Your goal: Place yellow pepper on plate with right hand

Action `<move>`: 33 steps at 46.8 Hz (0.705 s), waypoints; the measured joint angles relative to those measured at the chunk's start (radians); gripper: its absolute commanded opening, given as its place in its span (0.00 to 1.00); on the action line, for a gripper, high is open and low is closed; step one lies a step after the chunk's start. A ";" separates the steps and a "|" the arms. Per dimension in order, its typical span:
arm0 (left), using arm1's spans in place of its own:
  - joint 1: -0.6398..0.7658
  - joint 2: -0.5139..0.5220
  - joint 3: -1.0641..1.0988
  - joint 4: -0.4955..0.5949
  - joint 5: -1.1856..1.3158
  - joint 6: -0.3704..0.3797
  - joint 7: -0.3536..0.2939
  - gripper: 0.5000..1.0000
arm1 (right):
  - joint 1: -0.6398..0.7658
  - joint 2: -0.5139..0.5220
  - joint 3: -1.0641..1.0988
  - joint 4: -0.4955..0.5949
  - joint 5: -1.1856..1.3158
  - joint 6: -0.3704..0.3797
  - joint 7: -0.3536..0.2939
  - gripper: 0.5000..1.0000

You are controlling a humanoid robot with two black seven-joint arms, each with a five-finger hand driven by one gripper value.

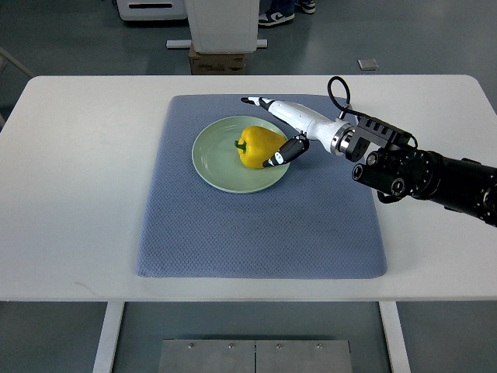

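The yellow pepper point(258, 146) is lying on its side on the pale green plate point(220, 172), a little right of the plate's middle, with its green stem pointing left. The plate is sitting on the upper middle of a blue-grey mat point(256, 233), which is covering the middle of the white desk point(78, 194). The right hand point(281, 134) is reaching in from the right edge, its fingers spread wide and holding nothing. One dark-tipped finger is resting at the pepper's right side, seemingly touching it, while the long white fingers are stretching over the mat just behind the plate. A cardboard box point(217, 61) is standing on the floor beyond the desk.
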 measured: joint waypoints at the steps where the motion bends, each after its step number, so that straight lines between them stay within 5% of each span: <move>1: 0.000 0.000 0.000 0.000 0.000 0.000 0.000 1.00 | 0.000 0.000 0.003 -0.001 0.005 0.000 -0.001 1.00; 33: 0.000 0.000 0.000 0.000 0.000 0.000 -0.001 1.00 | -0.143 -0.004 0.644 -0.006 0.030 -0.007 -0.004 1.00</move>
